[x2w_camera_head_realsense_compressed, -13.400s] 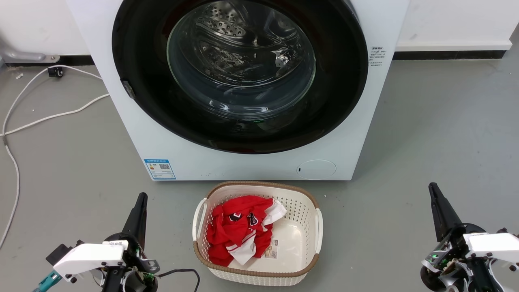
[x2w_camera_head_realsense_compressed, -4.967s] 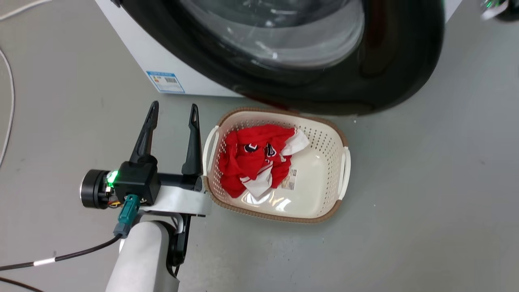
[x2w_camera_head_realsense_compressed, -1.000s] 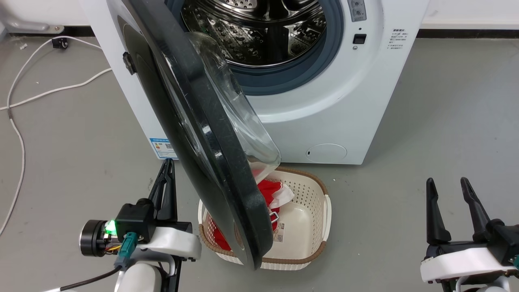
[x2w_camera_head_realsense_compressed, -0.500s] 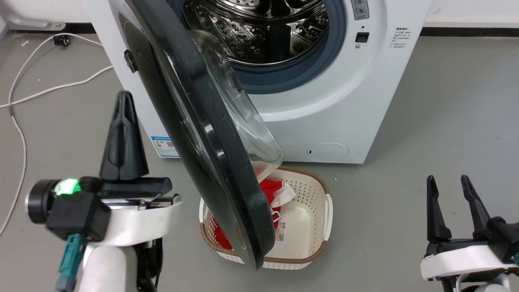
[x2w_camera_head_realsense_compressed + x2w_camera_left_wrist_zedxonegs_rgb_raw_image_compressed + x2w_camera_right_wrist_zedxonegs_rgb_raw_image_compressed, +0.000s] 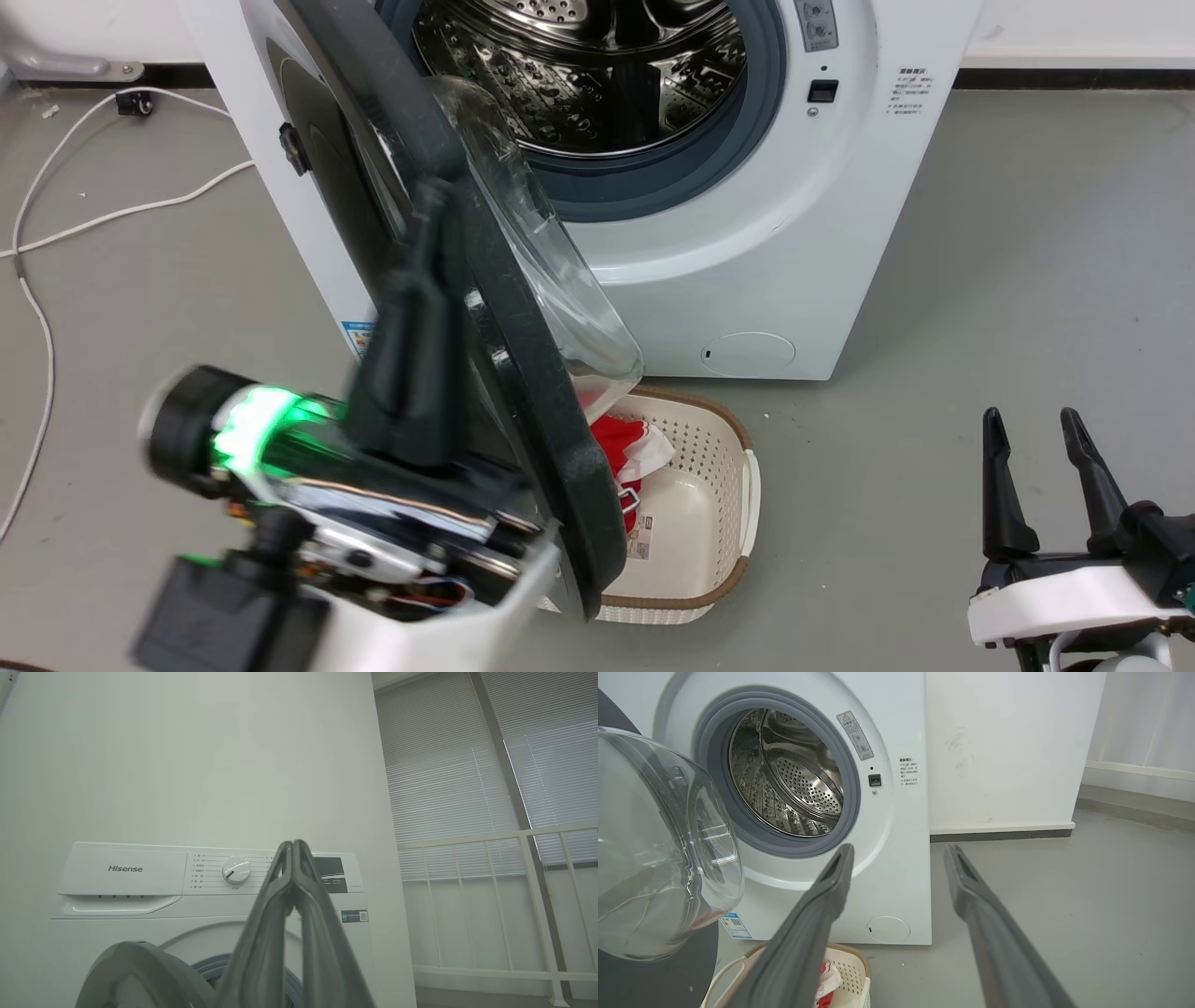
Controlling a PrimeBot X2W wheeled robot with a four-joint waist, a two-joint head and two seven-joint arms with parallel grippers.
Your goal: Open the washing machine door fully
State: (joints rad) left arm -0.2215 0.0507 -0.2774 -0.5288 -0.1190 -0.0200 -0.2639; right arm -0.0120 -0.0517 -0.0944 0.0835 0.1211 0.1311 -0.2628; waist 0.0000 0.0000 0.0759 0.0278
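Black glossy washing machine door [image 5: 551, 420] hangs half-open off the left edge of the washing machine [image 5: 840, 233], rim end-on to you, glass bowl [image 5: 551, 280] facing right. Your left gripper [image 5: 428, 210], fingers pressed together on nothing, is up just beside the outer face; contact unclear, blurred. Right gripper [image 5: 1029, 420], spread, sits well apart. Likely push: leftward, away from drum [image 5: 597, 84].

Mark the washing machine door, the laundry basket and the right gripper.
washing machine door [image 5: 560, 439], head view, on its black outer rim.
laundry basket [image 5: 752, 495], head view, on its white side handle.
right gripper [image 5: 1029, 420], head view, midway between its two fingertips.
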